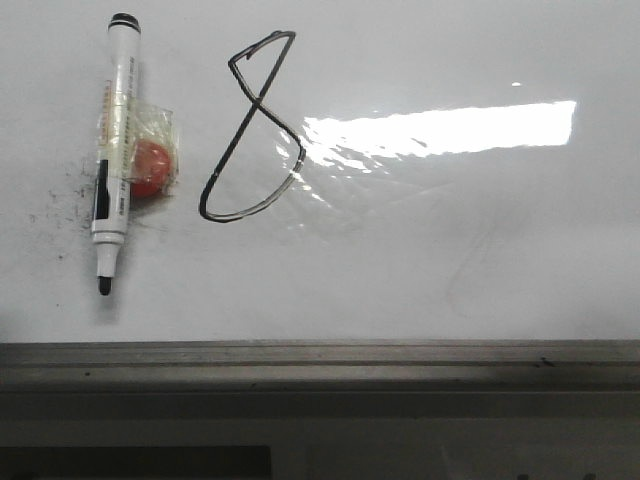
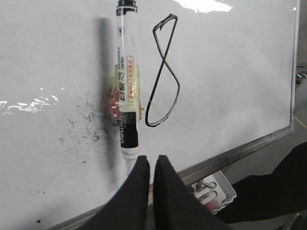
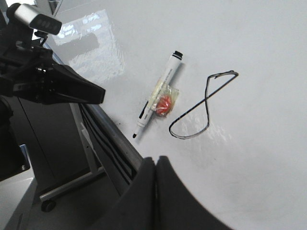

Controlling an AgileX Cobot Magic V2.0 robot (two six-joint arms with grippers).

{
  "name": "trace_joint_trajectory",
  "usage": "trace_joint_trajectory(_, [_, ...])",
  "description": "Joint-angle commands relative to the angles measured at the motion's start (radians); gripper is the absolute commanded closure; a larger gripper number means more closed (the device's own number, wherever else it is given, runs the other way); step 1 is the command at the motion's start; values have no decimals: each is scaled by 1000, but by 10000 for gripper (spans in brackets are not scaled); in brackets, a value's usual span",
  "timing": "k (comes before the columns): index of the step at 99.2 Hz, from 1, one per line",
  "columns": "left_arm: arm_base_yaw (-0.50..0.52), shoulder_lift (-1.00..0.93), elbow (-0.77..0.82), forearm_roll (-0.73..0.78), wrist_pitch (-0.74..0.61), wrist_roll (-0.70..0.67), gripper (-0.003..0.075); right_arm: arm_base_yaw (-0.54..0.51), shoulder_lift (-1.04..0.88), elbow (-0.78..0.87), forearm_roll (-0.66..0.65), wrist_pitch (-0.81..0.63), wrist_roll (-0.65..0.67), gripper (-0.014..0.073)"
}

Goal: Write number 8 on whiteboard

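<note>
Glossy whiteboard, glare patch beside 8; marker lies near 8; grey ledge below. Both jaws together, empty.

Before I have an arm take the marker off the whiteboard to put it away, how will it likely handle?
The marker looks like a stiff, light plastic tube, so it probably won't bend. The red lump taped to its side probably stops it rolling, but makes an uneven grip there. Its tip is uncapped, so dragging it could streak the whiteboard beside the 8.

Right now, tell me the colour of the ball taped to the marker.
Red ball; front view shows it best.
</note>
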Motion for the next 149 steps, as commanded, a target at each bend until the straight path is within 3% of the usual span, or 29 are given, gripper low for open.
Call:
trace_joint_trajectory(1, [-1,-74,15,58,-53,-5,741,0,-76,38,-53,-84,-8,657])
trace_joint_trajectory(33, [-1,-207,83,72,-49,-5,741,0,-301,183,-107,-24,-8,657])
trace_joint_trajectory(120, [-1,-207,83,79,-43,-5,741,0,-306,200,-107,-9,-8,657])
trace_joint_trajectory(131, [35,-207,83,208,-43,-5,741,0,-306,200,-107,-9,-8,657])
trace_joint_trajectory(149, [216,-207,83,498,-36,-8,741,0,-306,200,-107,-9,-8,657])
